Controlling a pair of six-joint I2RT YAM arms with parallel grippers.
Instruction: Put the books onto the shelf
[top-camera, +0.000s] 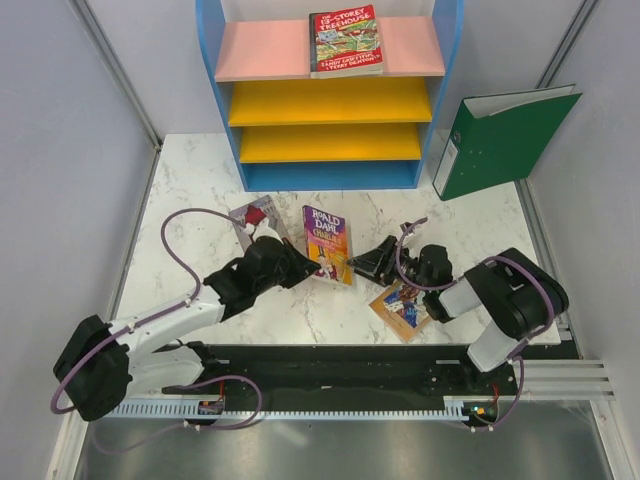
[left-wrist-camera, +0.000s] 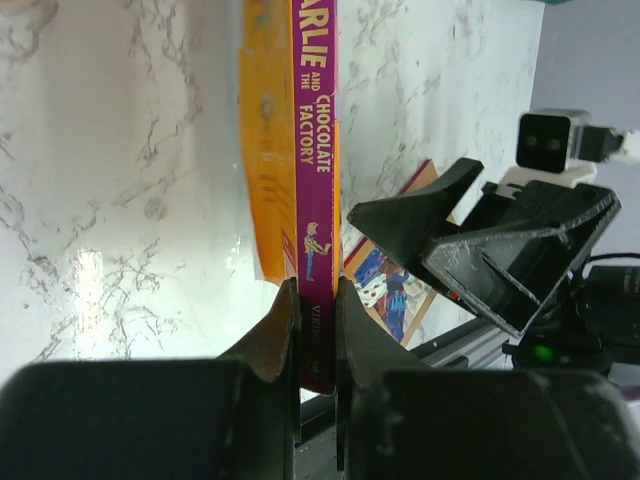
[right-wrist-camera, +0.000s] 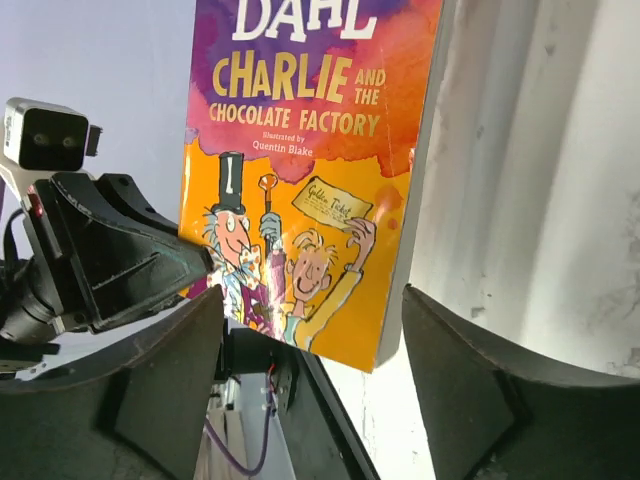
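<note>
The left gripper (left-wrist-camera: 318, 290) is closed narrow on the orange and purple book (left-wrist-camera: 316, 120), one finger on each cover, at the bottom end close to the spine. The book stands on its edge over the middle of the table (top-camera: 190, 190), in front of the shelf (top-camera: 262, 50) but well apart from it. The right gripper (top-camera: 372, 262) is just beside it, with the fingers wide and nothing between them; in its own camera the front cover (right-wrist-camera: 310, 150) fills the view.

One red and green book (top-camera: 346, 40) already stands on the pink top board. A small grey and maroon book (top-camera: 256, 218) lies on the table to the left, and another illustrated book (top-camera: 403, 308) lies near the right arm. The green binder (top-camera: 500, 140) leans at the right of the shelf.

I judge the held book to be a thin paperback: light, but soft, so it can bend or swing when it is pinched only at one corner. The glossy cover can also slide between the fingers. A grip near the spine is the stiffest place, and a hold deeper toward the middle of the spine would keep it straighter.
</note>
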